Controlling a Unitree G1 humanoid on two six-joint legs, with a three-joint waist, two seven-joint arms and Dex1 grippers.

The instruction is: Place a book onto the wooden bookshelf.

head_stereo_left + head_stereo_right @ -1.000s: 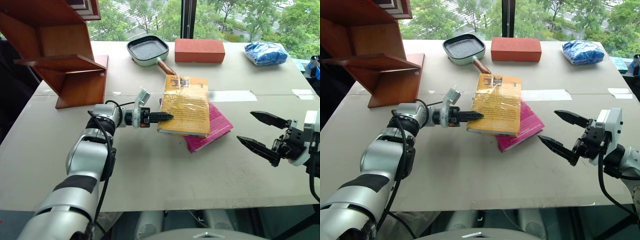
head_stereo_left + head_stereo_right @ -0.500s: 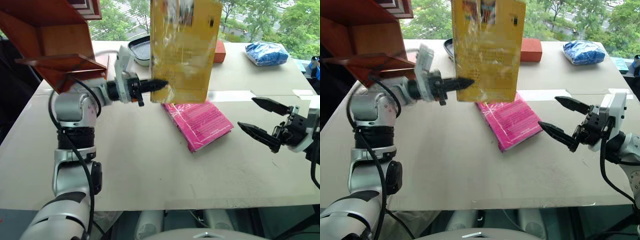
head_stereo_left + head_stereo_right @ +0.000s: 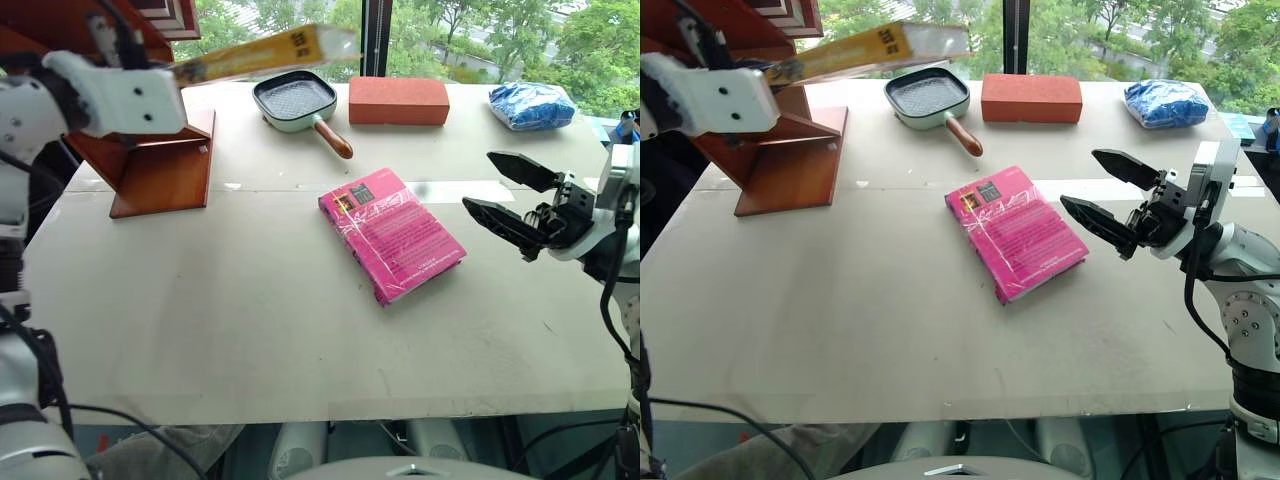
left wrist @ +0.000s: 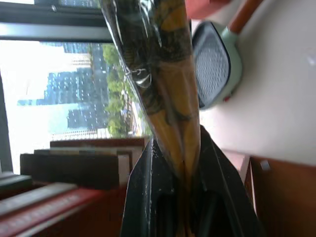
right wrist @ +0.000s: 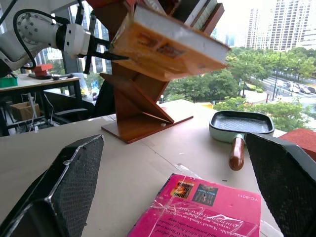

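The yellow-orange book (image 3: 262, 55) hangs in the air, tilted, with its spine toward me, beside the upper boards of the wooden bookshelf (image 3: 150, 150) at the table's far left. My left gripper (image 4: 175, 148) is shut on the book's lower edge; from the right wrist view I see it (image 5: 101, 52) clamped on the book's corner in front of the shelf (image 5: 138, 108). My right gripper (image 3: 505, 190) hovers open over the table's right side, empty, to the right of a magenta-pink book (image 3: 392, 233).
At the back of the table sit a green square pan (image 3: 295, 100) with a wooden handle, a red brick-like block (image 3: 398, 100) and a blue bag (image 3: 532, 105). Several books (image 4: 74, 168) stand in the shelf.
My left arm has lifted the yellow book off the pink one and swung it up and left to the shelf, turning it edge-on. My right gripper rose a little, still open.
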